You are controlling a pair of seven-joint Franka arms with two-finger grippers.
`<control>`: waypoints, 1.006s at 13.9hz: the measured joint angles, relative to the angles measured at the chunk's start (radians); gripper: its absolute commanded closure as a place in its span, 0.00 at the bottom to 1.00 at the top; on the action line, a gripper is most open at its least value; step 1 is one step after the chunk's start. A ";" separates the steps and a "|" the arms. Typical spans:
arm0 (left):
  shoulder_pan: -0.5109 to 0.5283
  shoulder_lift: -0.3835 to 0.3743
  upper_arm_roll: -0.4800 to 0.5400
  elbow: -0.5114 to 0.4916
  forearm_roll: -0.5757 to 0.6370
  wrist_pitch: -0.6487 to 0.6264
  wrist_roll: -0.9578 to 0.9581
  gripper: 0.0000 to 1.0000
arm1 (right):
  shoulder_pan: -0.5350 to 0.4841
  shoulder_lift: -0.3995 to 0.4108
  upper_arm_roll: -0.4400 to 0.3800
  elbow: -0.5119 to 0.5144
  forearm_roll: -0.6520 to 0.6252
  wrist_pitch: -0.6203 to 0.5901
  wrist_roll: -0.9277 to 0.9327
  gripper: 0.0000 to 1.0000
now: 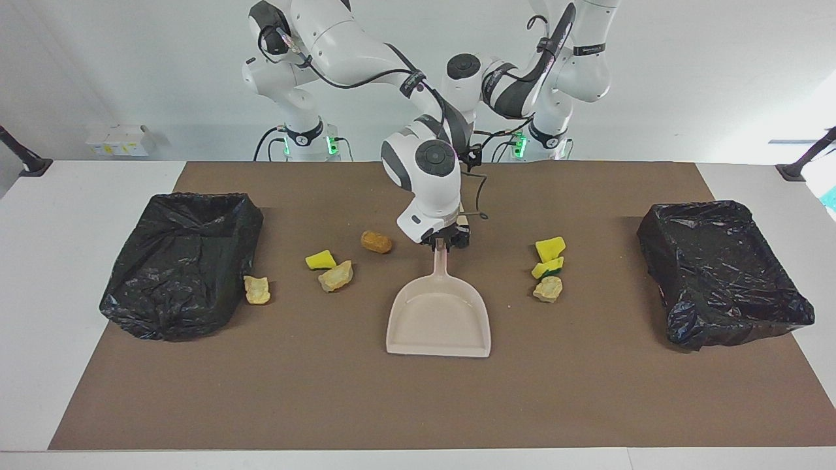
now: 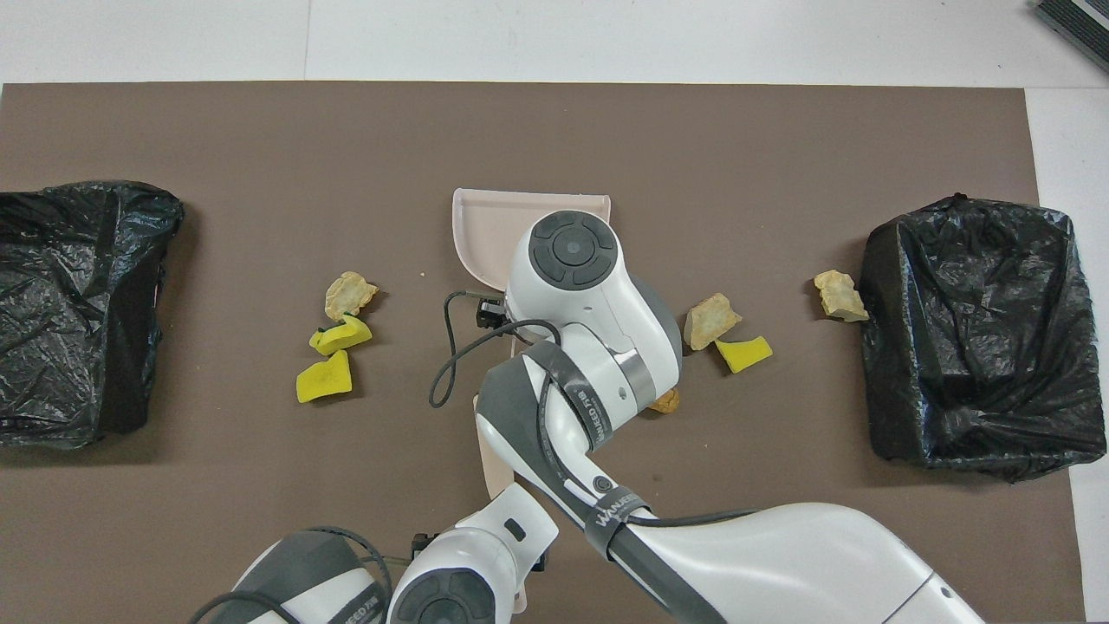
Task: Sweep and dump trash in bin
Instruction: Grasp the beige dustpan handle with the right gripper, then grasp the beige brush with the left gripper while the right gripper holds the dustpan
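Brown mat [image 1: 418, 405] covers most of the white table [image 1: 59, 313]; dustpan [image 1: 439, 323] taken as landmark, lying flat near the mat's middle with its handle pointing toward the robots. Two bins lined with black bags: one [image 1: 183, 261] toward the right arm's end, one [image 1: 722, 271] toward the left arm's end, both well apart from the dustpan. Right arm reaches in over the dustpan; in the overhead view its wrist hides much of the pan and handle. Right gripper [image 1: 443, 243] sits at the handle's tip, fingers pinched on it. Left gripper [image 2: 468, 572] waits near the robots' edge, low in the overhead view; cannot tell its finger state. Trash, seven lumps: three in a tight cluster [image 1: 548, 267] beside the dustpan toward the left arm's end, two yellow and one tan. Toward the right arm's end: a brown lump [image 1: 376, 242] near the handle, a yellow piece [image 1: 320, 260] touching a tan piece [image 1: 336, 276], and one tan lump [image 1: 257, 290] just beside that bin.
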 measured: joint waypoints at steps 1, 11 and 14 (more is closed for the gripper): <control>0.000 0.001 0.000 -0.003 -0.013 0.006 -0.001 0.00 | 0.000 -0.004 0.000 0.001 0.000 -0.001 -0.019 1.00; 0.000 0.023 0.001 -0.017 -0.039 0.026 -0.001 0.64 | -0.166 -0.143 -0.010 0.007 -0.004 -0.217 -0.656 1.00; -0.002 0.024 0.001 -0.016 -0.040 0.026 -0.001 0.89 | -0.201 -0.144 -0.012 0.005 -0.045 -0.241 -0.897 1.00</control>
